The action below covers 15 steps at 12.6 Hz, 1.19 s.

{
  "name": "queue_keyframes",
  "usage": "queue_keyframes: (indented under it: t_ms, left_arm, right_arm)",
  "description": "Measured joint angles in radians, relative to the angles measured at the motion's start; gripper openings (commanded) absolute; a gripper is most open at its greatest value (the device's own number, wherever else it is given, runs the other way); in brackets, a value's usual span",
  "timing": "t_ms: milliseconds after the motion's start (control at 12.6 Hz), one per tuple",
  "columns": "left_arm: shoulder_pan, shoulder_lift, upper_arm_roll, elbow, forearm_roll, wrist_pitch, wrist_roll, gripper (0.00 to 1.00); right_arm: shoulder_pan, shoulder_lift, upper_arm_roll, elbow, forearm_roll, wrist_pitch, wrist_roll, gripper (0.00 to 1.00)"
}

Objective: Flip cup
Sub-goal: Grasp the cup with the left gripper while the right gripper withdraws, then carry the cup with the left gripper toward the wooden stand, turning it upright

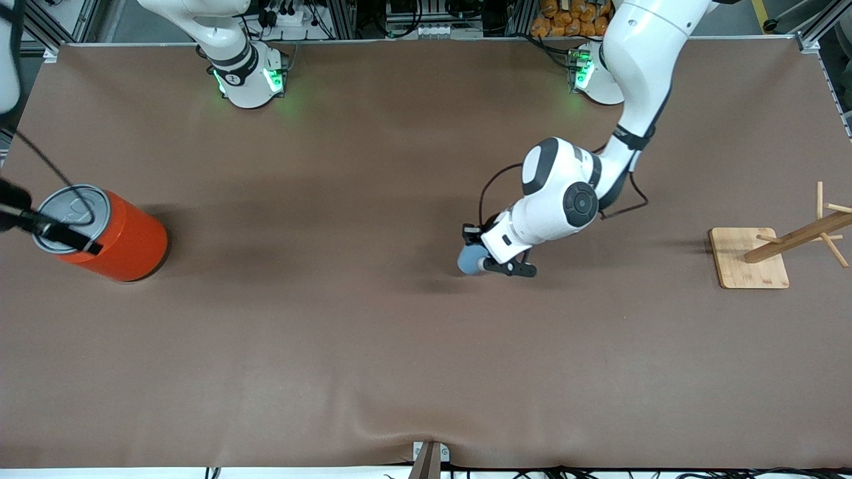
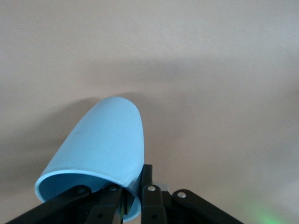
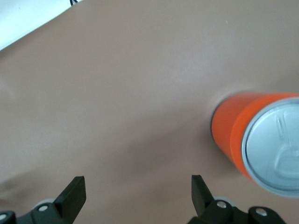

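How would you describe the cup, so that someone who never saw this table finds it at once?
Start at the brown table and follow the left arm down to the left gripper near the middle. Its fingers are shut on the rim of the cup, a small light-blue tumbler without a handle, lying tilted. The orange-red can at the right arm's end is much larger and has a grey lid.

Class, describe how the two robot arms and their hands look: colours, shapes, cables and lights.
Both arms are glossy white with rounded links and dark grey joint caps. Green lights glow at their bases. A black cable loops along the left arm. The left hand and the right hand have slim black fingers with silver rivets.
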Motion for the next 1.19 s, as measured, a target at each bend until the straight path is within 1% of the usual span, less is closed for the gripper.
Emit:
queue_keyframes:
  t_ms: [80,159,239,398,558,717,876,1035,1195]
  left_arm:
    - [0.006,-0.003,0.017,0.045,0.049,-0.080,-0.025,0.00]
    - [0.009,-0.007,0.037,0.088,0.092,-0.153,-0.044,0.00]
    - [0.009,-0.010,0.063,0.125,0.133,-0.209,-0.053,0.00]
    - [0.012,-0.014,0.109,0.165,0.210,-0.285,-0.054,0.00]
    - [0.014,-0.014,0.148,0.184,0.321,-0.347,-0.054,0.00]
    - [0.015,-0.013,0.172,0.186,0.442,-0.426,-0.050,0.00]
    - [0.023,-0.001,0.184,0.186,0.543,-0.512,0.011,0.00]
    - [0.039,0.010,0.186,0.186,0.573,-0.577,0.127,0.00]
    - [0.052,0.010,0.187,0.197,0.576,-0.603,0.218,0.00]
  right_arm:
    - [0.001,-0.043,0.018,-0.037,-0.021,-0.005,0.026,1.00]
    - [0.000,-0.070,0.023,-0.052,-0.032,-0.016,0.033,1.00]
    - [-0.003,-0.083,0.022,-0.042,-0.036,-0.029,0.025,1.00]
    - [-0.010,-0.067,0.016,0.031,-0.037,-0.100,-0.009,1.00]
    - [-0.006,-0.038,0.020,0.110,-0.038,-0.169,-0.016,1.00]
    - [-0.001,-0.026,0.026,0.138,-0.039,-0.188,-0.021,1.00]
    - [0.007,-0.023,0.030,0.157,-0.063,-0.188,-0.024,1.00]
    - [0.010,-0.020,0.030,0.178,-0.074,-0.193,-0.024,1.00]
    - [0.011,-0.017,0.030,0.194,-0.077,-0.215,-0.024,1.00]
